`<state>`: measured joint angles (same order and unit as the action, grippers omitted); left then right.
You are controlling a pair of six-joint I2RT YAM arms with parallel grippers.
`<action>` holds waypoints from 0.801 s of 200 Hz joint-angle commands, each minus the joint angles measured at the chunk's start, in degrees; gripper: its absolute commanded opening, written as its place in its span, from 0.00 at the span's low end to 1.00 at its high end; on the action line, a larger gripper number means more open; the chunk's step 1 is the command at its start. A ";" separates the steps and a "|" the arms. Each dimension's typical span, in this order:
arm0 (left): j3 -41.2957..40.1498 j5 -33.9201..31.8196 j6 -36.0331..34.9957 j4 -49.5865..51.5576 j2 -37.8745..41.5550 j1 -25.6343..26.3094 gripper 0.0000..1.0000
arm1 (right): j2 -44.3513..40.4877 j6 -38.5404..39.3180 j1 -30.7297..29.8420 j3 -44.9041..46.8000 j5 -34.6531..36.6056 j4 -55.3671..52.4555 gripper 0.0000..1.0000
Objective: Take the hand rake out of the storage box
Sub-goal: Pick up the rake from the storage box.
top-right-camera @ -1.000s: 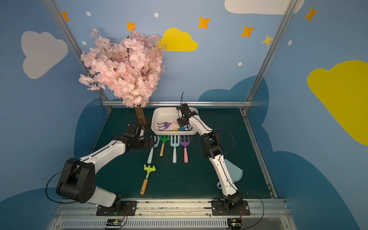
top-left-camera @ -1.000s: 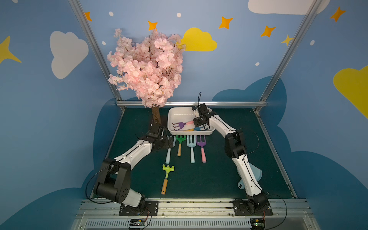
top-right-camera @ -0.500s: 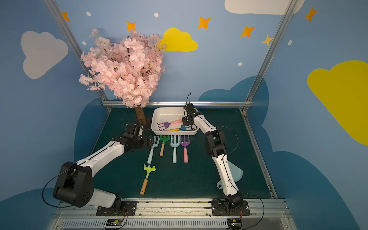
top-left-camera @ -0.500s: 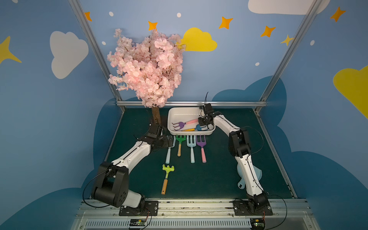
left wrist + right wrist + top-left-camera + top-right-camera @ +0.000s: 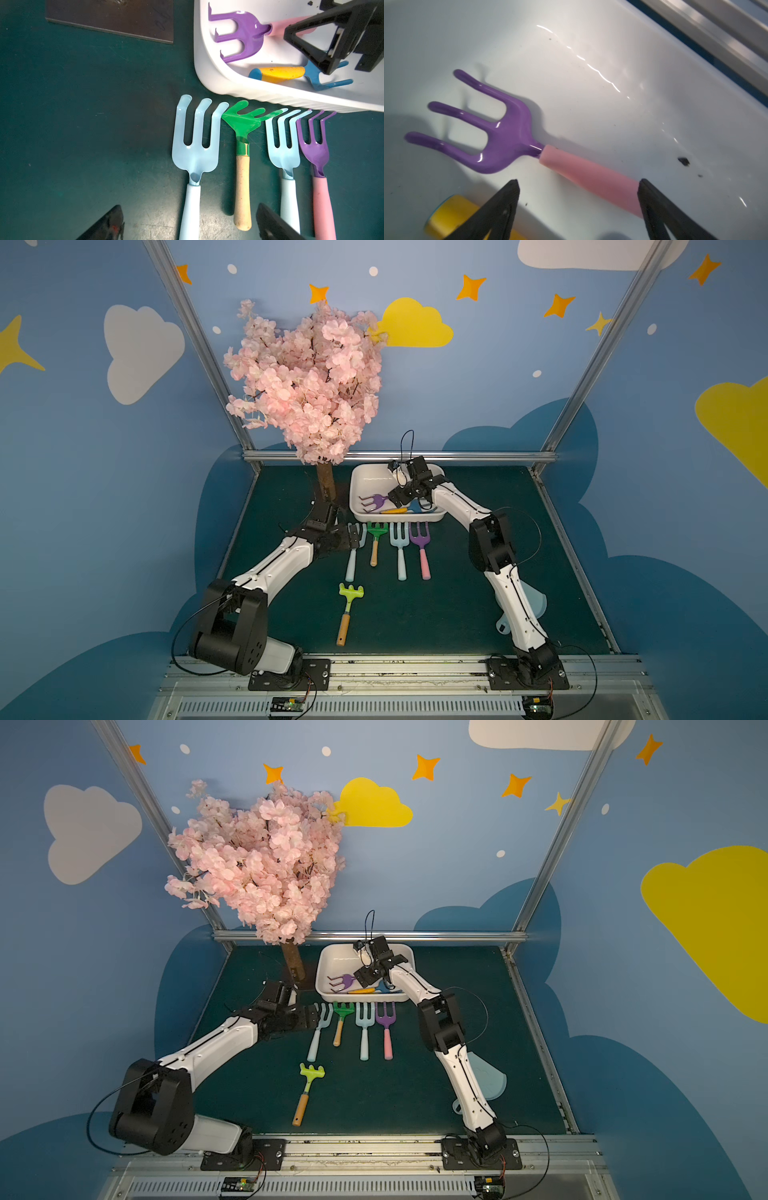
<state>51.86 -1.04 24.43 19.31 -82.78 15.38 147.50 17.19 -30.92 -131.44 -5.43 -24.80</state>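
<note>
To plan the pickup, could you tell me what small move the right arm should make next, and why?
Probably lower the right hand and close it on the pink handle. Its jaws stand open above the purple rake, which lies flat in the storage box and is not gripped. In the right wrist view, most of the handle lies between the fingertips.

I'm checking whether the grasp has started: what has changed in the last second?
The right pincer has opened wide and shifted slightly left over the box; it now straddles the purple rake's pink handle without gripping it. It did not hold the rake in the earlier views either. The rake, the blue tool beside it, the tools on the mat and the open left pincer stayed put.
</note>
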 commanded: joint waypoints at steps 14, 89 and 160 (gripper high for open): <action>0.07 -0.33 -0.26 -0.43 -0.26 -0.33 1.00 | 3.31 14.02 1.74 -4.94 -8.10 -3.29 0.93; 0.64 -0.28 -0.08 -0.87 -2.47 -0.48 1.00 | 11.16 19.11 2.24 -15.47 -5.88 -11.50 0.79; 1.16 0.24 -0.26 -1.03 -3.46 -0.70 1.00 | 7.42 16.85 3.33 -10.08 -3.80 -7.64 0.28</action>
<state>51.86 -1.19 24.43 18.72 -85.41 14.90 156.94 35.38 -28.42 -143.79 -11.38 -31.68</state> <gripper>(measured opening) 0.999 0.315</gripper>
